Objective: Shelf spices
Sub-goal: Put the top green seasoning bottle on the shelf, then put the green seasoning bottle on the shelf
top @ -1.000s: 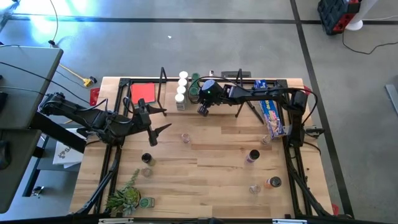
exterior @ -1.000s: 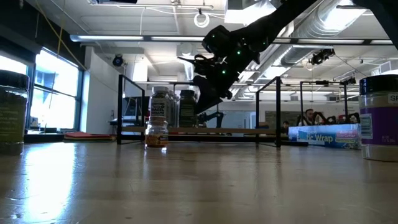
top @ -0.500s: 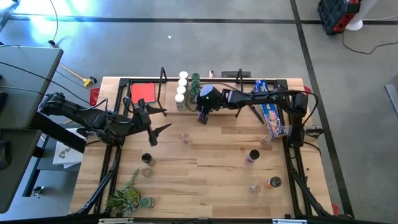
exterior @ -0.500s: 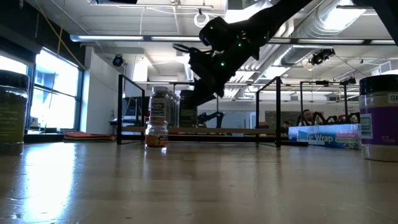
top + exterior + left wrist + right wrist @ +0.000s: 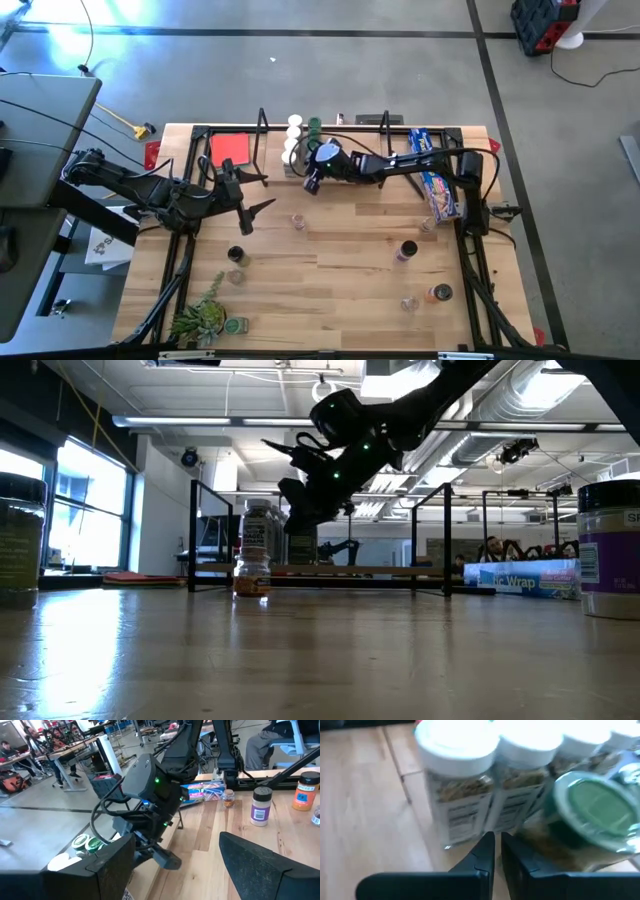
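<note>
1. at the left edge you see the left gripper (image 5: 243, 203) waiting over the table with its fingers spread wide and nothing between them; the flat red square (image 5: 228, 149) lies just beyond it.
2. near that arm, loose spices are left for you: a dark-topped jar (image 5: 236, 255) and another (image 5: 236, 325) beside the green plant (image 5: 200, 316) at the near left corner.
3. at the far middle, the shelf (image 5: 262, 130) already holds a row of white-topped jars (image 5: 293, 129) with green-topped jars (image 5: 314, 126) beside them; i count only about seven shelved.
4. the right gripper (image 5: 311, 184) hangs just in front of that row, fingers clenched together and carrying nothing; its wrist view shows the shelved jars (image 5: 456, 780) close ahead.
5. a clear jar (image 5: 297, 221) stands at mid-table, unshelved.
6. to the right, more are left: a dark-topped jar (image 5: 407, 250), an orange-labelled one (image 5: 440, 293) and a clear one (image 5: 409, 303), near the blue box (image 5: 436, 180).
7. by my judgement you are less than halfway.
</note>
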